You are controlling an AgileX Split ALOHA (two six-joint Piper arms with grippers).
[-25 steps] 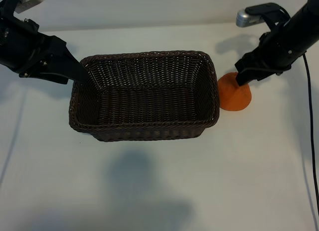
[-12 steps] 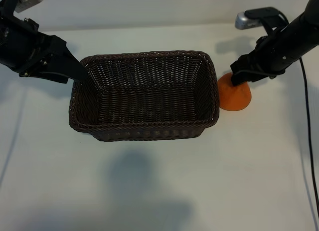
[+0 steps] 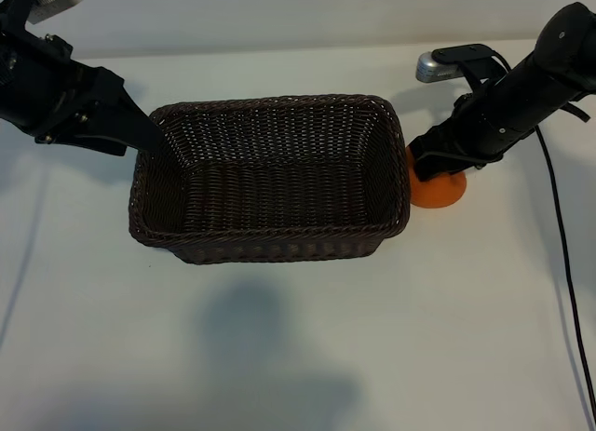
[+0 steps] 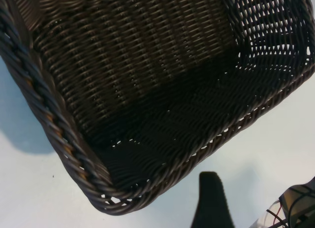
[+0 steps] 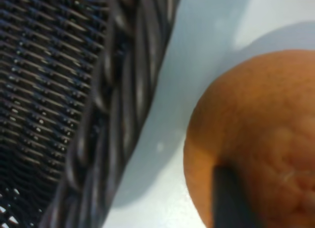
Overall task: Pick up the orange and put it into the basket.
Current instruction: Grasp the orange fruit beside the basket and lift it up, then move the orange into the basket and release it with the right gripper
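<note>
The orange (image 3: 440, 193) sits on the white table just off the right end of the dark wicker basket (image 3: 270, 103). My right gripper (image 3: 434, 165) has come down over the orange's top and hides most of it. In the right wrist view the orange (image 5: 261, 114) fills one side, with a dark finger (image 5: 227, 198) pressed on its skin and the braided basket rim (image 5: 123, 90) close beside it. The other finger is out of view. My left gripper (image 3: 152, 133) hangs at the basket's back left corner, open. One left finger (image 4: 210, 201) stands over the table, apart from the basket rim (image 4: 44, 105).
A silver camera housing (image 3: 438, 66) rides on the right arm above the orange. A black cable (image 3: 562, 254) trails down the table's right side. White table surface stretches in front of the basket.
The right arm moved left and down, so its gripper now covers the orange's top and has closed in on it. The left arm and the basket stayed still.
</note>
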